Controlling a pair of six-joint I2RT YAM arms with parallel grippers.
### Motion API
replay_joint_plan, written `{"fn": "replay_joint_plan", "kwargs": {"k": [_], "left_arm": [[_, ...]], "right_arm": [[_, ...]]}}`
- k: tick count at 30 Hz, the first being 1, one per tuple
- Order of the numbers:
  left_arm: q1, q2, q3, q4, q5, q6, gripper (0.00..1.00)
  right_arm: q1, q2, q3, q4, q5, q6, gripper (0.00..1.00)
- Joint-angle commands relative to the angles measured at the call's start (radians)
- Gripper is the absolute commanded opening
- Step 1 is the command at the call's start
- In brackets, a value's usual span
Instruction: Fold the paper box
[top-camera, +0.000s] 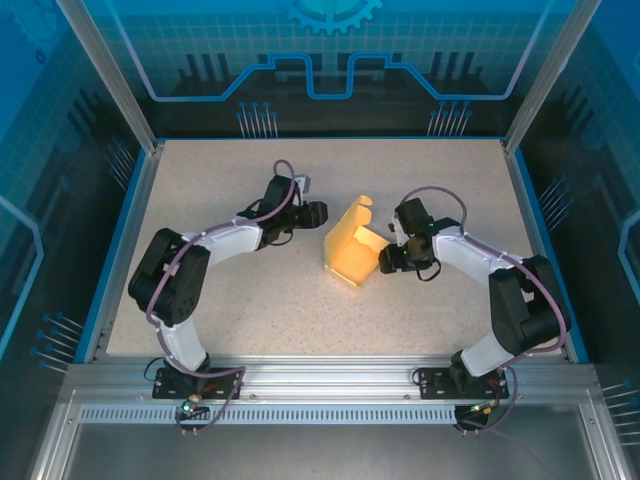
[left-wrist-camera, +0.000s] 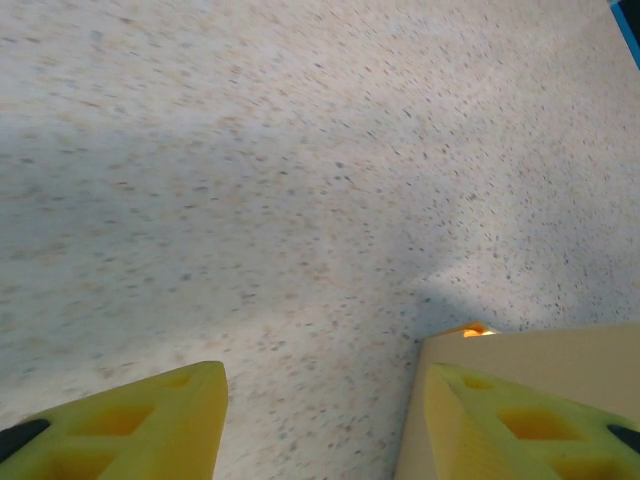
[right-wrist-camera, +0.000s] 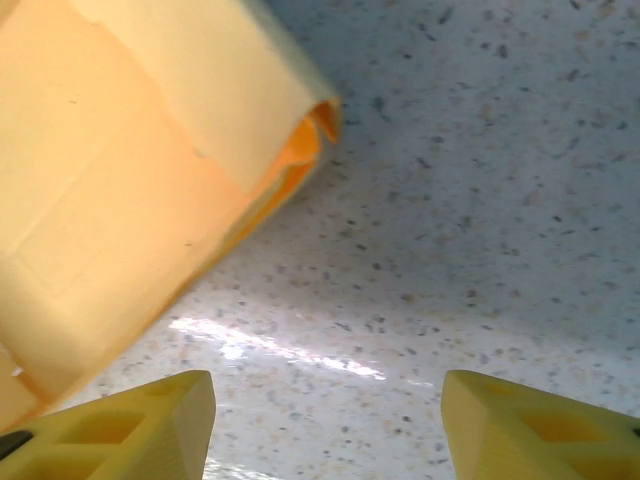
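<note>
I see the paper box (top-camera: 352, 252) standing partly folded in the middle of the table (top-camera: 260, 310), between both arms. My left gripper (left-wrist-camera: 320, 400) is spread, one finger beside a box panel. My right gripper (right-wrist-camera: 328, 400) is spread too, pinching nothing.

This was a robotics lab cell. A speckled worktop (top-camera: 250, 310) with a blue rim sat inside an aluminium-profile frame (top-camera: 330, 390). The frame's rail at 6 o'clock carried the left arm base (top-camera: 185, 372) and right arm base (top-camera: 462, 376). Translucent blue panels (top-camera: 330, 60) printed with circuit lines and a gear (top-camera: 335, 12) walled it at 12, 3 and 9 o'clock.
</note>
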Motion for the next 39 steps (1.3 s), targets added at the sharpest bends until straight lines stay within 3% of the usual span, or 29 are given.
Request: {"fn": "replay_joint_plan", "kwargs": {"k": [1, 9, 11, 15, 23, 31, 39], "left_arm": [[0.015, -0.086, -0.049, -0.011, -0.02, 0.035, 0.56], [0.036, -0.185, -0.111, -0.044, -0.047, 0.058, 0.57], [0.037, -0.203, -0.125, -0.046, -0.051, 0.063, 0.57], [0.037, -0.233, -0.147, -0.047, -0.051, 0.064, 0.57], [0.044, -0.296, -0.186, -0.047, -0.046, 0.077, 0.59], [0.053, -0.35, -0.226, -0.061, -0.052, 0.091, 0.6], [0.058, -0.37, -0.236, -0.062, -0.041, 0.102, 0.6]], "right_arm": [[0.03, -0.018, -0.033, 0.051, -0.067, 0.065, 0.61], [0.149, -0.028, -0.065, 0.189, -0.172, 0.153, 0.54], [0.148, -0.051, -0.072, 0.205, -0.193, 0.152, 0.54], [0.108, -0.123, -0.075, 0.185, -0.117, 0.11, 0.54], [-0.009, -0.079, 0.017, 0.199, -0.085, -0.041, 0.62], [-0.024, 0.038, 0.165, 0.105, -0.107, -0.219, 0.58], [-0.046, 0.057, 0.121, 0.192, -0.155, -0.489, 0.59]]}}
